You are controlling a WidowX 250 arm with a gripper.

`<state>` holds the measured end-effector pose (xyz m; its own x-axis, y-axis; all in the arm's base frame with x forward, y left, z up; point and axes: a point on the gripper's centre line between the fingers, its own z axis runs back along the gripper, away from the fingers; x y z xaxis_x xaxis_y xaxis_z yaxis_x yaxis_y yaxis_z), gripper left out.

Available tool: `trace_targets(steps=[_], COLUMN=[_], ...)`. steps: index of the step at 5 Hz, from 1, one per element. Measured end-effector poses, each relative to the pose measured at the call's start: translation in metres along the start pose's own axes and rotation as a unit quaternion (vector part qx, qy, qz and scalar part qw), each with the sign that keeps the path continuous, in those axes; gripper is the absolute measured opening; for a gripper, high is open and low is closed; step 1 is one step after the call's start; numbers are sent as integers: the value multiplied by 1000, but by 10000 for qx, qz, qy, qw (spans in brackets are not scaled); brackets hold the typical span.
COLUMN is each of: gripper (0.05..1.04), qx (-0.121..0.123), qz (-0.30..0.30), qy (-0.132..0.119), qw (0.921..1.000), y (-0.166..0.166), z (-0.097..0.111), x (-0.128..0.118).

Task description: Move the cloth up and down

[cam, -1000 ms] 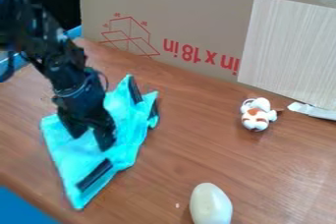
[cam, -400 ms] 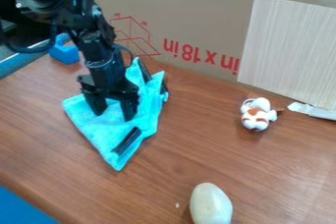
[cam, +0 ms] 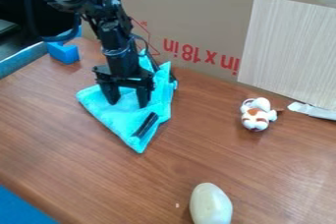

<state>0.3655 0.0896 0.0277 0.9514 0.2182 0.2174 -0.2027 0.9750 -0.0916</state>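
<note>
Black gripper [cam: 126,101], its two fingers spread, on a turquoise cloth [cam: 130,121] at 9 o'clock on the wooden table [cam: 220,152].
The wide stance probably lets downward pressure, not a pinch, drag the fabric. A small toy [cam: 256,115] near 3 o'clock and a pale egg-shaped object [cam: 210,205] near 5 sit well apart.

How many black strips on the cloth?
3 in sight on the cloth: near strip by the bottom corner, far strip at the top, right strip at the right edge. The tool may hide others.
</note>
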Motion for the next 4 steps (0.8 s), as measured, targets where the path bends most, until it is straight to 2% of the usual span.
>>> trace_targets(steps=[1, 3, 4], gripper=[999, 998, 999], qx=[-20, -9, -46], qz=[99, 265, 321], qy=[36, 433, 268], qw=[9999, 9987, 9991], y=[-4, -4, -8], z=[-1, 1, 29], x=[9, 0, -4])
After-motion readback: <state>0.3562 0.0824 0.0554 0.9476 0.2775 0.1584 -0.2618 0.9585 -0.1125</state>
